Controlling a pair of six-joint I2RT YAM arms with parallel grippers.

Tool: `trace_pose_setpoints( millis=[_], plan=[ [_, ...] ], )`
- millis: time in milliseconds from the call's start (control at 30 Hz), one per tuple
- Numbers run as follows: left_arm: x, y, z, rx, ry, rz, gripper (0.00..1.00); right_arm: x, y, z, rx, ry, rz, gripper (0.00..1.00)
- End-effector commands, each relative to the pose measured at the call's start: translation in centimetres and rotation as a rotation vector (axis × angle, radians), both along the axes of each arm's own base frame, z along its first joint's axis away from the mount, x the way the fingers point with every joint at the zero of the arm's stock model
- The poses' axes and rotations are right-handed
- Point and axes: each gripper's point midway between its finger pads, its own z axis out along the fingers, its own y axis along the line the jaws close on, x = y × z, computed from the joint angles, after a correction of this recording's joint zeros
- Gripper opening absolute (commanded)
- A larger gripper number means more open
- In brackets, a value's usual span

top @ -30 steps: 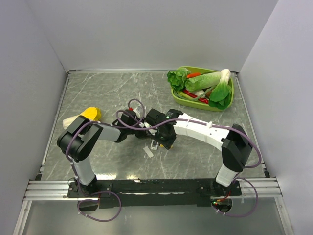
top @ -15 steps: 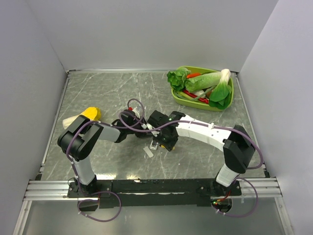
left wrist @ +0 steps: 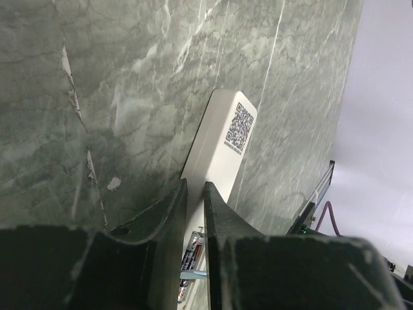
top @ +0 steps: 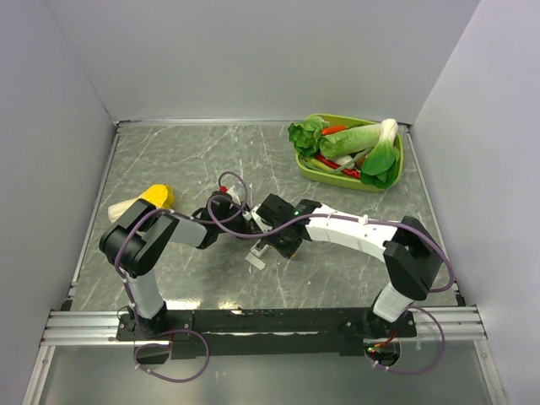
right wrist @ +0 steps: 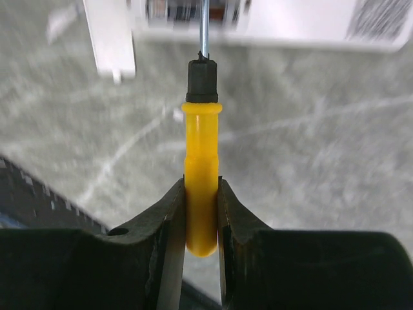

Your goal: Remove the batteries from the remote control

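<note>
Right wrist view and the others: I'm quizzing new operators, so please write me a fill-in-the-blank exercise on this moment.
1. The right gripper is shut on the screwdriver, gripping its ___ handle.
2. The sticker on the remote control carries a ___ code.
3. The green tray at the table's far right holds ___.
Missing words: yellow; QR; vegetables.

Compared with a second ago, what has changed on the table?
The right pincer, shut on the yellow-handled screwdriver, edged slightly lower by the slim white rectangular remote control. The left pincer closed a little more. The small flat white cover piece and the green vegetable tray stayed put.
</note>
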Motion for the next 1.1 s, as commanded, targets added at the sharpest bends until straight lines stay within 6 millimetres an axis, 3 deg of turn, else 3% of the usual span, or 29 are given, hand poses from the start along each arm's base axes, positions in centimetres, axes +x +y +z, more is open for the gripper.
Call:
trace_pose_setpoints(
  millis=[0,233,467,567,867,1067],
  plan=[
    [-2.5,1.2,-3.3,0.079,0.102,-0.004,0.2,3.0,2.4,2.5,0.114,-0.128,-0.021,0.0],
    [-2.5,1.3,-2.4,0.084,0.101,-0.004,0.22,2.6,1.1,3.0,0.054,-0.109,-0.019,0.0],
    [-1.9,1.6,1.7,0.084,0.04,0.011,0.27,0.9,-0.7,4.3,0.028,-0.071,-0.013,0.0],
    [-1.7,2.7,2.2,0.142,0.015,0.042,0.31,0.8,-2.0,4.9,-0.015,-0.085,-0.03,0.0],
    [-0.5,5.5,1.1,0.312,-0.013,0.127,0.24,0.6,-2.5,6.0,-0.047,-0.075,-0.029,0.0],
    [-1.6,3.6,0.6,0.229,0.004,0.038,0.17,0.3,-2.7,5.3,-0.061,-0.051,-0.025,0.0]
  ],
)
